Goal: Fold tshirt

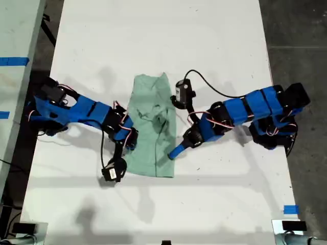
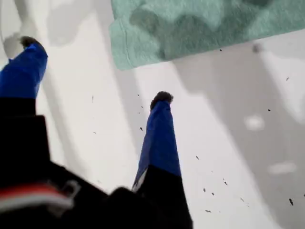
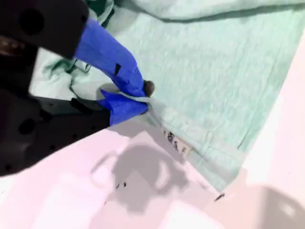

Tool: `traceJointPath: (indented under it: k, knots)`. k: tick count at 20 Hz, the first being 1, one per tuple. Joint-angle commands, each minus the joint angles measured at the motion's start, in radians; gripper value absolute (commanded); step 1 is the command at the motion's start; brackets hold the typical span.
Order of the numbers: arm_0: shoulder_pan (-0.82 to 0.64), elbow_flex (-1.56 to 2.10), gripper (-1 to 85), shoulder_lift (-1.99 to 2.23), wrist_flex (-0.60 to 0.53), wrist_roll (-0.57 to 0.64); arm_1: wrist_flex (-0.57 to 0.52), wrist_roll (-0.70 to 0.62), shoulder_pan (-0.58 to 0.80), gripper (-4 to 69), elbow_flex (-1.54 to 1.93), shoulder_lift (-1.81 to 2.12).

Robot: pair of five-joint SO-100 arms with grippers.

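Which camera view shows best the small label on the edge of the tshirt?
The second wrist view: the label shows close on the tshirt hem, just beyond my second gripper, which pinches that edge. The exterior view shows the whole tshirt but no label; the first wrist view shows only a corner.

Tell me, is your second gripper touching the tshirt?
Touching. In the second wrist view my second gripper pinches the tshirt edge between its fingers.

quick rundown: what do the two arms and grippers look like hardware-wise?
Both arms are blue printed segments with black servos and red-white wiring. My first gripper has blue fingers with dark rounded tips; my second gripper has the same blue fingers on a black body. Each wrist carries a small black camera on a black cable.
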Motion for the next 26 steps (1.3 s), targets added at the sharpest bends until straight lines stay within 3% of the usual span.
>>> traceJointPath:
  k: [1, 2, 3, 4, 5, 8, 13, 23, 26]
  knots:
    - [-0.038, -0.249, 0.1, -0.133, -0.003, 0.055, -0.043, 0.014, 0.0, 42.9, -0.003, 0.087]
    - [-0.052, -0.249, 0.1, -0.175, -0.049, 0.08, -0.044, 0.015, 0.0, 42.9, -0.003, 0.087]
    - [-0.066, -0.258, 4.8, -0.221, -0.086, 0.123, -0.052, 0.018, -0.002, 42.9, 0.002, 0.087]
    - [-0.074, -0.262, 15.1, -0.258, -0.126, 0.158, -0.057, 0.02, -0.005, 42.9, 0.006, 0.087]
    - [-0.078, -0.272, 18.1, -0.288, -0.149, 0.195, -0.057, 0.023, -0.005, 42.9, 0.011, 0.087]
    - [-0.078, -0.273, 23.7, -0.265, -0.067, 0.198, -0.06, 0.034, -0.008, 43.0, 0.032, 0.094]
    - [-0.018, -0.249, 23.5, -0.032, 0.209, 0.091, -0.061, 0.034, -0.006, 43.0, 0.04, 0.1]
    - [0.17, -0.057, 25.4, 0.27, 0.212, -0.041, -0.028, 0.086, -0.043, 43.9, -0.009, 0.097]
    - [0.196, -0.023, 26.1, 0.219, 0.156, -0.041, -0.023, 0.097, -0.067, 44.9, -0.114, -0.029]
